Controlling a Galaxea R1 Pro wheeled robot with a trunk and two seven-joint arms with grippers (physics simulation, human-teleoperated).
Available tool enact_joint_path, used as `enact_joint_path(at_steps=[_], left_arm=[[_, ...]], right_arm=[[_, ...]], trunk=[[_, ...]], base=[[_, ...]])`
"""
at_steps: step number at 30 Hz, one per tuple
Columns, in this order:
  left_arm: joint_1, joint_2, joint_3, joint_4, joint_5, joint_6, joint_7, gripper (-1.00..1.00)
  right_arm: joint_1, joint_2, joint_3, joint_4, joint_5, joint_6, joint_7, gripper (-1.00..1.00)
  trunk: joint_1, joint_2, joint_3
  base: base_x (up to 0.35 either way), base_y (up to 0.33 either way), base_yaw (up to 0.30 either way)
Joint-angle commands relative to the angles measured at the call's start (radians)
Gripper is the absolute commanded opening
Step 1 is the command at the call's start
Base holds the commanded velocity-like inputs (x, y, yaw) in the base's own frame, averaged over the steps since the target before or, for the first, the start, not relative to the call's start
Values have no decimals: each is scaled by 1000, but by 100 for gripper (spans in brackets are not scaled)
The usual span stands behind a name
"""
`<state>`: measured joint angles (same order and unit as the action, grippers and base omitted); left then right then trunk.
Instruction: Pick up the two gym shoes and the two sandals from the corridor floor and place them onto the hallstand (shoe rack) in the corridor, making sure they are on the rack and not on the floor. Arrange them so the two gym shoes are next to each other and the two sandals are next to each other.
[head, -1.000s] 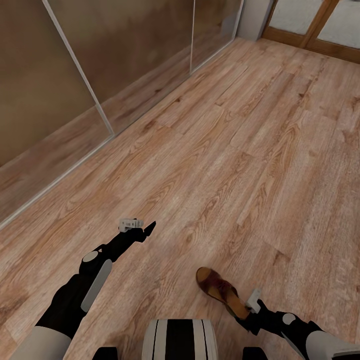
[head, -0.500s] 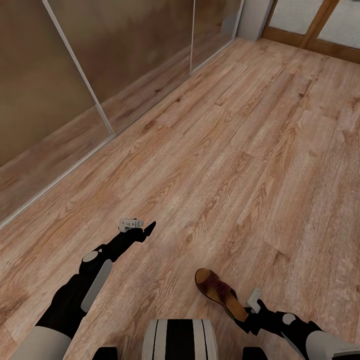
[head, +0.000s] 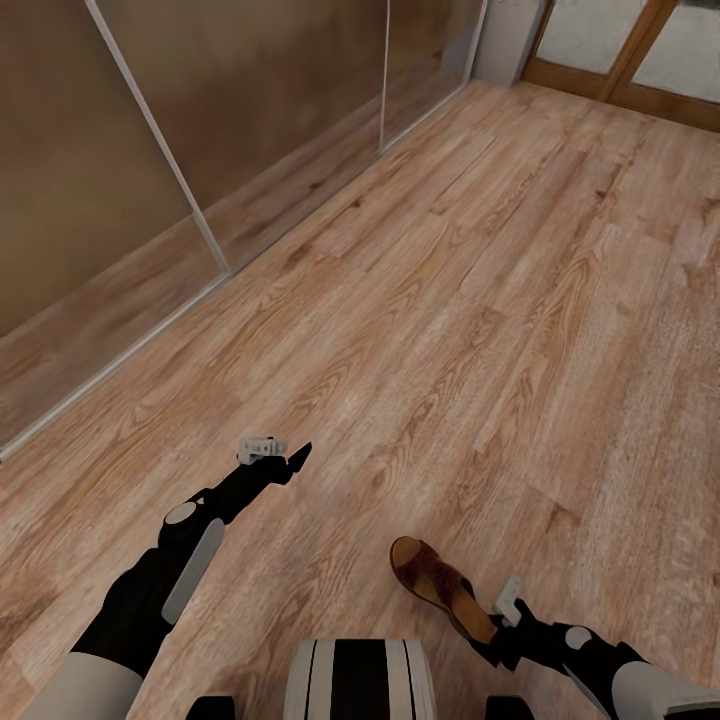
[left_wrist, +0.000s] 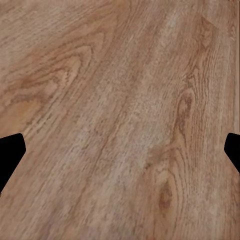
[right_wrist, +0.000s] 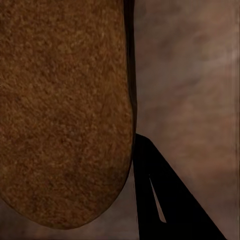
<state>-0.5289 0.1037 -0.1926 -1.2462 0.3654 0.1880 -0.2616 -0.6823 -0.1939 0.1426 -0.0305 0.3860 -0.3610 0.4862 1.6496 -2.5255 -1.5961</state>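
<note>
**Sandal in hand, robot on the move toward a rack not yet in sight**

While the whole head view has slid very slightly against the frames of a second ago, the wall panels and planks shifting together, the arms keep their places in it; that reads as the base or head creeping along, not as things moving. In that view the right gripper (head: 492, 628) stays clenched on the heel end of a dark brown sandal (head: 437, 583), which has settled a touch lower and more toward the robot's left than a second back. It juts forward above the corridor floor (head: 450, 300). The left gripper (head: 296, 457) hangs over bare planks, carrying nothing. Sliding wall panels (head: 150, 130) run along the left; a wood-framed door (head: 630, 60) stands at the far end.

From the left wrist view, two dark fingertips (left_wrist: 10, 155) sit wide apart at the picture's edges with only wood grain between them: released.

From the right wrist view, the sandal's tan-brown sole (right_wrist: 65, 110) lies hard against one dark finger (right_wrist: 170, 200).

My reading: one sandal is secured and in transit; the remaining shoes still await collection.
</note>
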Motion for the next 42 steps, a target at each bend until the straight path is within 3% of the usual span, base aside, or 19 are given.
enact_joint_path(at_steps=[1,14,19,20,22,24,26,27,28,29,30,32,42], left_arm=[[0,1,-1,-1,10,8,-1,100],[0,1,1,-1,10,8,-1,100],[0,1,4,-1,9,9,-1,100],[0,1,4,-1,9,10,-1,100],[0,1,5,-1,9,10,-1,100],[0,1,5,-1,9,10,-1,100],[0,1,4,-1,9,10,-1,100],[0,1,2,-1,9,11,-1,100],[0,1,0,-1,9,11,-1,100],[0,1,-1,-1,9,11,-1,100],[0,0,-1,-1,10,11,-1,100],[0,-1,-2,-1,10,11,-1,100],[0,-1,-1,0,14,12,-1,100]], right_arm=[[0,0,9,0,-4,-3,-1,-100],[0,1,4,-1,-5,-3,0,-100],[0,0,-3,-92,-13,-1,5,-100],[0,0,-8,-107,-17,-1,5,-100],[0,1,-72,-165,-68,18,6,-100],[0,2,-120,-200,-107,46,6,-100],[0,3,-191,-273,-165,143,7,-100],[0,4,-240,-402,-211,297,8,-100],[0,5,-257,-539,-236,384,8,-100],[0,6,-260,-575,-242,398,8,-100],[0,9,-264,-675,-261,425,7,-100],[0,10,-265,-744,-272,443,5,-100],[0,16,-264,-799,-274,456,3,-100]], trunk=[[-1,0,3],[-6,3,54],[-9,4,73],[-9,4,77],[-10,5,85],[-11,5,92],[-12,6,100],[-12,6,104],[-13,6,108],[-13,7,112],[-14,7,116],[-15,7,123],[-19,10,162]], base=[[0,0,0],[0,0,0],[0,0,0],[0,0,0],[0,0,0],[0,0,0],[0,0,0],[0,0,0],[0,0,0],[0,0,0],[0,0,0],[0,0,0],[0,0,0]])
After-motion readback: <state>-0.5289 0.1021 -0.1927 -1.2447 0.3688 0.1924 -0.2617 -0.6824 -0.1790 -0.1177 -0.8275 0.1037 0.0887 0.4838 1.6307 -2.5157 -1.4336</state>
